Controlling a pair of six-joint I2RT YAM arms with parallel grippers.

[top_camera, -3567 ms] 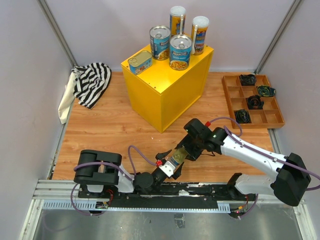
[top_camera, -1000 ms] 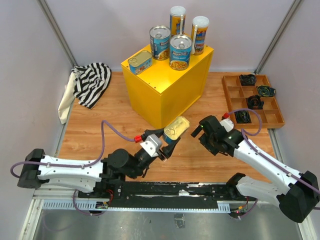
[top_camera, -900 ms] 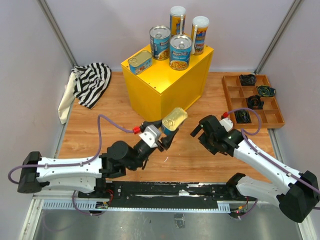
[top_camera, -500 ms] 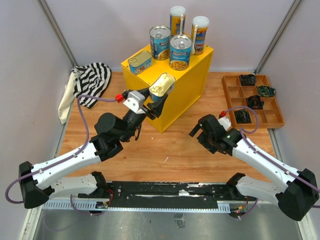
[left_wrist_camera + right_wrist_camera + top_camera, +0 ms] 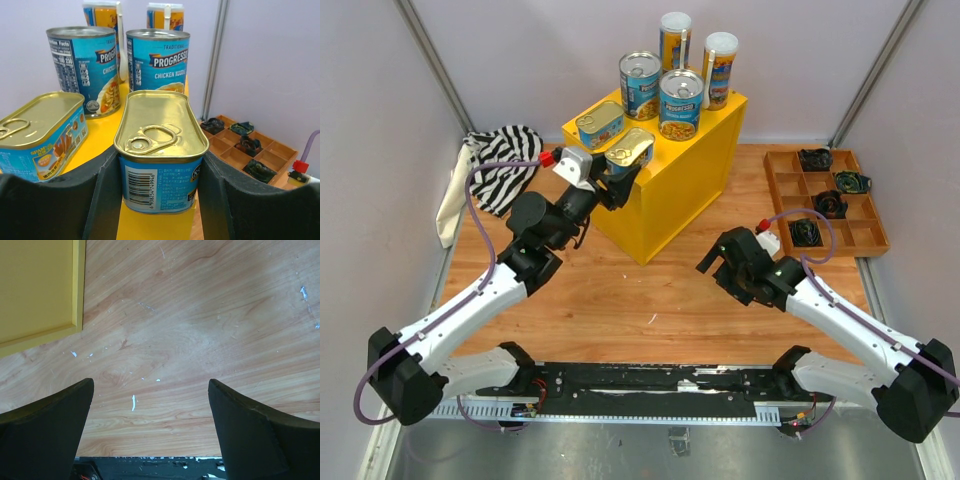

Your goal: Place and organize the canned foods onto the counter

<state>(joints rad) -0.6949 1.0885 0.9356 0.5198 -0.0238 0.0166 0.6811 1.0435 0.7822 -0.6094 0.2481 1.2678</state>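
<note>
Five cans (image 5: 680, 103) sit on the yellow tabletop (image 5: 660, 205), my left claw (image 5: 160, 186) is clamped on the last gold tin (image 5: 161, 125) at its near edge, and my right claw (image 5: 151, 407) is apart.

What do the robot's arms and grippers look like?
The left arm and right arm have white links and black joints. A purple cable runs along each. The left one has a red plug. The left gripper and right gripper are black, with broad fingers.

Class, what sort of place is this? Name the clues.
Likely a robot test cell: bare partition walls, a mounting rail along the wooden tabletop, a yellow box serving as counter.
</note>
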